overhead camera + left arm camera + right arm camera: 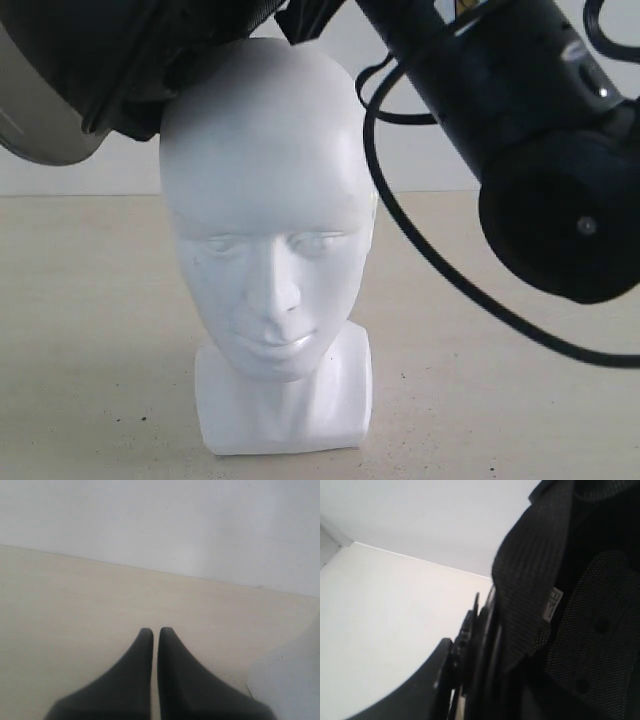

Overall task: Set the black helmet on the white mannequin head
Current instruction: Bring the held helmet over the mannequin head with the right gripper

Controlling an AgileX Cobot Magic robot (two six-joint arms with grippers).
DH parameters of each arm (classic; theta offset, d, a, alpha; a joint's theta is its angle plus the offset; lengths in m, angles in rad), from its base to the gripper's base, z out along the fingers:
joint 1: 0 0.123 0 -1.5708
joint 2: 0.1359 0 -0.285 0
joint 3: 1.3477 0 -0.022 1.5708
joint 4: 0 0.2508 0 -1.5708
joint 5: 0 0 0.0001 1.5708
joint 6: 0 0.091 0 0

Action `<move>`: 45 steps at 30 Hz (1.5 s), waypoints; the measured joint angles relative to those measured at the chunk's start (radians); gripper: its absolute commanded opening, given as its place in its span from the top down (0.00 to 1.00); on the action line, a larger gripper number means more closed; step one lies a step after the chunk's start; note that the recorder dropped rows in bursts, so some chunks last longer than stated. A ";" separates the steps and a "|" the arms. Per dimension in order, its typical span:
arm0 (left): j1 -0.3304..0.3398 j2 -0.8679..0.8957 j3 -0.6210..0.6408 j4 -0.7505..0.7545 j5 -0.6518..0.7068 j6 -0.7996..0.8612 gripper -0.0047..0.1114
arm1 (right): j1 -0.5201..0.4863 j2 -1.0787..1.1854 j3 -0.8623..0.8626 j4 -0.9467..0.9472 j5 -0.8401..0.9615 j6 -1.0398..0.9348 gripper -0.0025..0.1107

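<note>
The white mannequin head (265,200) stands upright on the table, facing the exterior camera. The black helmet (120,60) hangs tilted over its crown at the upper left, touching or nearly touching the top. The helmet's smoky visor (40,110) points to the left. My right gripper (475,645) is shut on the helmet's rim, and the mesh padding and a strap (590,630) fill the right wrist view. My left gripper (155,630) is shut on nothing, low over the table. It is out of the exterior view.
The right arm (520,130) reaches in from the upper right, with a black cable (420,250) looping down beside the head. The beige table (75,605) meets a white wall behind. A white rounded shape (295,680) lies near the left gripper.
</note>
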State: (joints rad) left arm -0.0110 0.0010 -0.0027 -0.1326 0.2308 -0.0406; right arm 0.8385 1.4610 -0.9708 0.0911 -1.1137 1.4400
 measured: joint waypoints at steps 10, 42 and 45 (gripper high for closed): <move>0.000 0.000 0.000 0.000 0.000 0.000 0.92 | 0.000 -0.004 0.057 0.023 -0.022 0.007 0.98; 0.000 0.000 0.000 0.000 0.000 0.000 0.92 | 0.001 -0.080 0.102 0.047 -0.022 -0.080 0.98; 0.000 0.000 0.000 0.000 0.000 0.000 0.92 | 0.001 -0.096 0.163 0.074 -0.059 -0.088 0.98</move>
State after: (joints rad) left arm -0.0110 0.0010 -0.0027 -0.1326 0.2308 -0.0406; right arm 0.8393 1.3650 -0.8078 0.1648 -1.1723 1.3522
